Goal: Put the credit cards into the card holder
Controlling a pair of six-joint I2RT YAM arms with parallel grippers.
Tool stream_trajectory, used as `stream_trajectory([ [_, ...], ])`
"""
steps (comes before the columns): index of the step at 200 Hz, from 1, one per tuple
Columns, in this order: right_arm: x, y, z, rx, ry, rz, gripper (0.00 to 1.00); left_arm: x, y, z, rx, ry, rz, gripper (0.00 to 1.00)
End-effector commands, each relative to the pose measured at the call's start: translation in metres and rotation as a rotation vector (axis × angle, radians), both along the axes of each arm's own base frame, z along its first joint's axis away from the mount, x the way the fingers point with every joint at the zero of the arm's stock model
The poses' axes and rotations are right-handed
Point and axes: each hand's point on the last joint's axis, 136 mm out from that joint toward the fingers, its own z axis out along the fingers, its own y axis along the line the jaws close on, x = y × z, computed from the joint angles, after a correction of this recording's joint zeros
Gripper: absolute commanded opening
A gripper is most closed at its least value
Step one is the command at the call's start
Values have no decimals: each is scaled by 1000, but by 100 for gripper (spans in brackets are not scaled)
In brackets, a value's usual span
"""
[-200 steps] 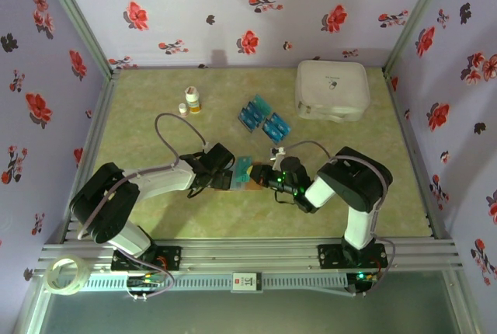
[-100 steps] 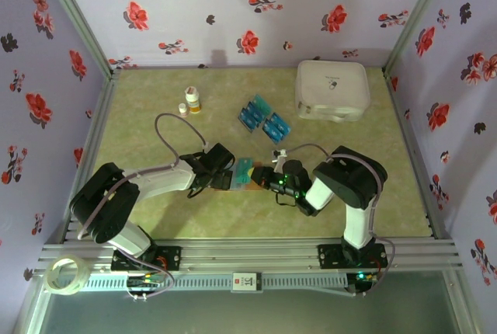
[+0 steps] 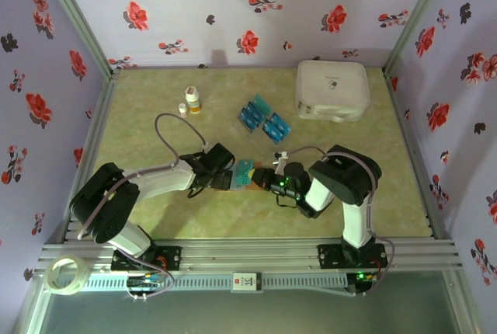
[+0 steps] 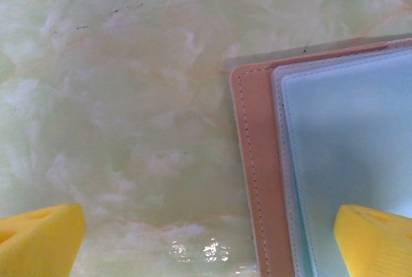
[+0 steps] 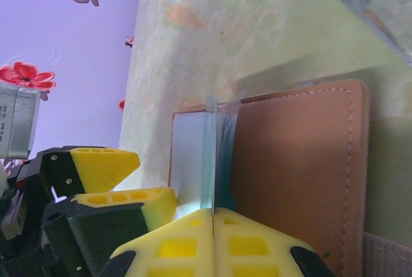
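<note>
Right claw [image 5: 212,220] nearly still | card [image 5: 208,154] edge-on | card holder [image 5: 293,161] partly behind claw

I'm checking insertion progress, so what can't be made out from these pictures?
Top view: left gripper and right gripper cover part of the small flat brown leather card holder.
Right wrist: the thin teal-blue credit card is edge-on; the jaws hide its lower end.
Left wrist: frame edges crop the holder.

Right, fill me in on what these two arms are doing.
The right gripper is shut on one teal credit card, holding it edge-on over the open card holder. The left gripper is open, one finger over the card holder's clear sleeve. More credit cards sit in a clear plastic stand farther back on the table.
</note>
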Motion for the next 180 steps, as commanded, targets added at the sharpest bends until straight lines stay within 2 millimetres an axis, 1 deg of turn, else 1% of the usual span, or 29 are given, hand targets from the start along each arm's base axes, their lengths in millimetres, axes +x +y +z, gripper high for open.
stream_trajectory([
  [1, -8, 4, -7, 2, 23, 30, 0, -6, 11, -3, 48, 1, 13, 100],
  [31, -8, 5, -6, 4, 23, 35, 0, -6, 11, -3, 46, 1, 14, 100],
  [134, -18, 1, -17, -21, 48, 48, 0, -5, 11, -3, 48, 0, 12, 100],
  [180, -21, -5, -22, -38, 56, 42, 0, -6, 11, -3, 50, 0, 12, 100],
])
